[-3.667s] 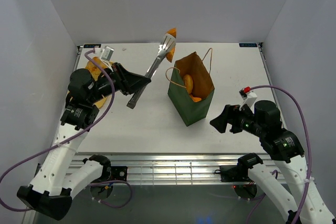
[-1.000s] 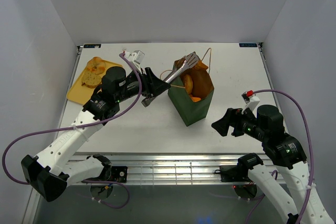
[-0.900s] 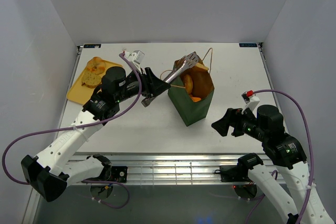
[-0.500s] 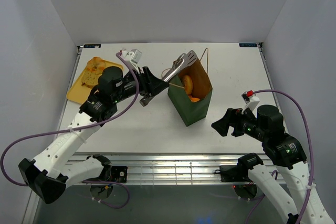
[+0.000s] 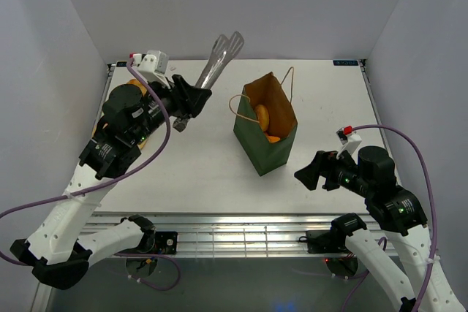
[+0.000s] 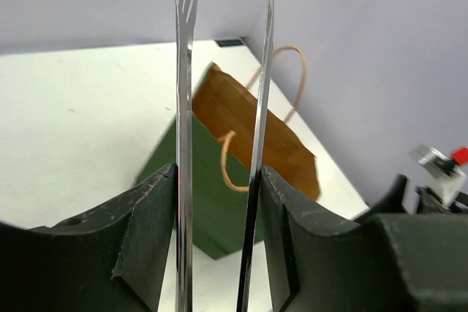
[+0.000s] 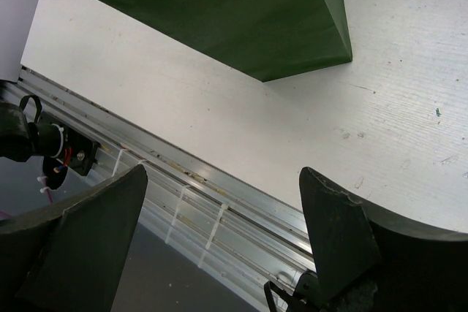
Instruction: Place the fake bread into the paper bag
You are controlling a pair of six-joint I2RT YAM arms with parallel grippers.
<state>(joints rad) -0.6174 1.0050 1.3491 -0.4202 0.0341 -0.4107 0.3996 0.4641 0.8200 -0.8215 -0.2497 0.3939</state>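
The white table (image 5: 183,173) fills the middle of the top view. The dark green paper bag (image 5: 265,140) stands upright at its centre, its mouth open to show the brown inside, with its string handles at the upper edge. In the upper left of that view, the left gripper (image 5: 191,100) is closed on the handle end of the metal tongs (image 5: 216,63). The tongs slant up toward the top centre, clear of the bag. The left wrist view shows the two tong blades (image 6: 184,107) pressed between the black fingers (image 6: 146,231), with the tips apart and bare. In the lower right, the right gripper (image 5: 303,173) hovers just beside the bag's lower corner (image 7: 307,42). Its fingers (image 7: 336,231) are spread wide and hold nothing. The fake bread (image 5: 262,115) lies inside the bag as golden-orange pieces.
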